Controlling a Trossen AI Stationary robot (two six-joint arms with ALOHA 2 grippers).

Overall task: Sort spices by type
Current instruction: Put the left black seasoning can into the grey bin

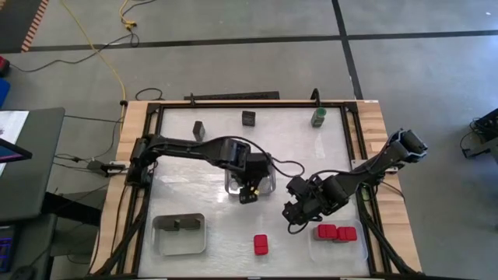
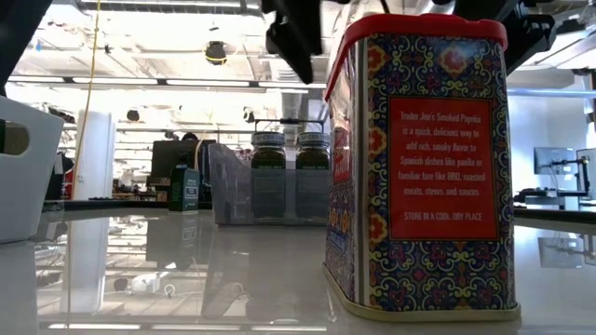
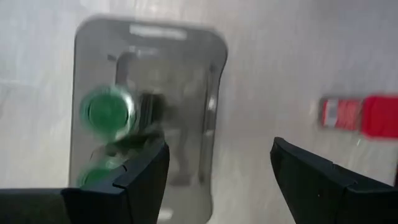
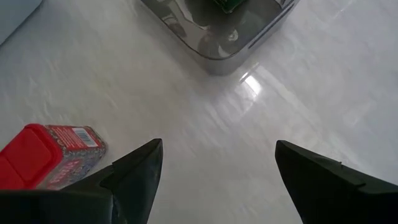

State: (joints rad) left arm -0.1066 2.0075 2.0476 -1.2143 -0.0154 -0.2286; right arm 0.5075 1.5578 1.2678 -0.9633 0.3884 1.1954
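The clear tray [image 1: 268,185] sits mid-table and holds two green-lidded jars [image 3: 107,112], seen upright in the low view [image 2: 268,151]. My left gripper [image 1: 249,194] [image 3: 217,180] hovers open over this tray's near edge. My right gripper [image 1: 294,218] [image 4: 217,180] is open above bare table, between the clear tray [image 4: 217,37] and a lone red-topped tin [image 1: 261,245] [image 4: 43,155] [image 2: 419,167] that stands upright on its base. Two more red-topped tins [image 1: 336,232] stand in the near-right tray. Two dark containers are in the near-left tray.
Along the far edge stand two dark containers [image 1: 200,129] [image 1: 249,118] and one green-lidded jar [image 1: 319,117]. The near-left tray [image 1: 159,243] and near-right tray [image 1: 354,249] flank the lone red tin. A raised frame rims the table.
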